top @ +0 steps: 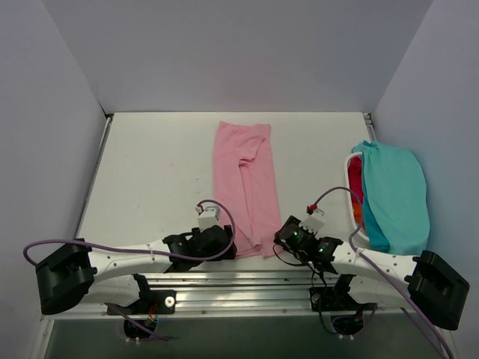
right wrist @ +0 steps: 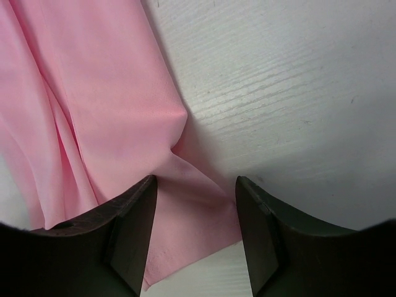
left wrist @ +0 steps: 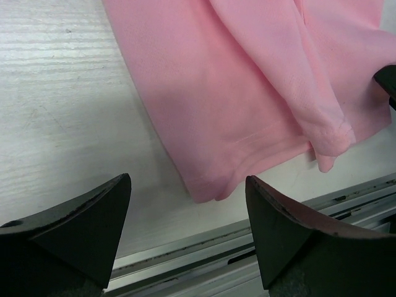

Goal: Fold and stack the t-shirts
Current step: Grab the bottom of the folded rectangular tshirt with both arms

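A light pink t-shirt (top: 243, 187) lies on the white table (top: 150, 172), folded into a long narrow strip running from the back to the near edge. My left gripper (top: 224, 241) is at its near left corner. In the left wrist view that gripper (left wrist: 187, 179) is open, and the pink hem corner (left wrist: 207, 189) rests flat on the table just beyond the fingertips. My right gripper (top: 284, 235) is at the near right corner. It (right wrist: 195, 179) stands open over the pink cloth (right wrist: 93, 93), whose corner lies flat between the fingers.
A white basket (top: 349, 194) stands at the right with a teal t-shirt (top: 397, 194) draped over it and red (top: 358, 187) and orange (top: 359, 215) cloth inside. An aluminium rail (left wrist: 185, 253) runs along the table's near edge. Grey walls close in the table.
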Robot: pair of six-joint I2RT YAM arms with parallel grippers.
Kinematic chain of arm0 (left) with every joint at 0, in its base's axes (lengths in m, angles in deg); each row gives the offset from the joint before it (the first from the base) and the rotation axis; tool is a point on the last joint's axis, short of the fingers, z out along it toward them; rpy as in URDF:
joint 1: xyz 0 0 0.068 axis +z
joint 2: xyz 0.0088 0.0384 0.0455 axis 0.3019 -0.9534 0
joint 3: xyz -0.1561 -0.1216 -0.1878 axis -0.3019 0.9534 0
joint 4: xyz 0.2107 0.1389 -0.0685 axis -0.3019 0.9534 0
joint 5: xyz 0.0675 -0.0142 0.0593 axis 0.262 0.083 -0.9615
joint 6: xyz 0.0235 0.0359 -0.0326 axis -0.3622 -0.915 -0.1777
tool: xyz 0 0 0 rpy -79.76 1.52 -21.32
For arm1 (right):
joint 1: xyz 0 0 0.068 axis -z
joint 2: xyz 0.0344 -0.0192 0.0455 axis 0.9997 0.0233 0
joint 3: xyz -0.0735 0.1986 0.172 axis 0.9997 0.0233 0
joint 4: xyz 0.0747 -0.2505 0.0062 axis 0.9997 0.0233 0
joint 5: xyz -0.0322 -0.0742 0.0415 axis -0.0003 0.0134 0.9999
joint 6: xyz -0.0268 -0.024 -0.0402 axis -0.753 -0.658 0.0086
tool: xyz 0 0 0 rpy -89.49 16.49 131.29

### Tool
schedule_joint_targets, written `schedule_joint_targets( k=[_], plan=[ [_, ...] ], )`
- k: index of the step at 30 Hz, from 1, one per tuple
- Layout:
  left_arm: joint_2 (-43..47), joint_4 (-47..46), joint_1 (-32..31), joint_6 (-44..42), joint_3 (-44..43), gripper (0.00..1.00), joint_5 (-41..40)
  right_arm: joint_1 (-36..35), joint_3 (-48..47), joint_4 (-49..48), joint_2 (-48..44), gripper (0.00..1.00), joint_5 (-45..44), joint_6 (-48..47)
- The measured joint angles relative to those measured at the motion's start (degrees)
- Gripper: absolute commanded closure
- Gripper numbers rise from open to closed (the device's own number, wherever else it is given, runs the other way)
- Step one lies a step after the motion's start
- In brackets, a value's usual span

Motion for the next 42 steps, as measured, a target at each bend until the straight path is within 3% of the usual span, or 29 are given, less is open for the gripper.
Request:
schedule_joint_targets(
  k=[9,12,13,14,16,17,19,28,42],
  plan=[
    [-7.0,-5.9,-0.7,0.0,-1.4,0.19,1.0,0.0,-0.3,-1.8,1.6,0.55,-0.1,-0.1],
    [-8.6,-6.9,-0.7,-0.2,-2.4,0.25,1.2,0.0,-0.3,-1.8,1.7,0.57,-0.1,-0.1],
    [-9.1,-7.1,-0.7,-0.2,-2.7,0.33,1.2,0.0,-0.2,-1.8,1.7,0.57,-0.1,-0.1],
    [-9.4,-7.3,-0.7,-0.2,-2.9,0.52,1.3,0.0,-0.2,-1.8,1.7,0.57,-0.1,-0.1],
    [-10.2,-7.6,-0.6,-0.2,-3.1,0.71,1.5,0.0,-0.2,-1.8,1.7,0.57,-0.1,-0.1],
    [-10.4,-7.6,-0.7,-0.2,-3.1,0.86,1.6,0.0,-0.2,-1.8,1.7,0.57,-0.1,-0.1],
    [-10.7,-7.6,-0.7,-0.5,-3.1,0.97,1.6,0.0,-0.2,-1.8,1.7,0.57,-0.1,-0.1],
    [-9.9,-7.2,-0.7,-0.1,-2.9,0.98,1.5,0.0,0.2,-1.6,1.0,0.57,-0.1,0.1],
    [2.5,-1.8,-0.8,1.8,1.9,0.98,-1.9,-3.0,4.0,2.7,-8.0,0.61,1.3,3.3]
  ],
)
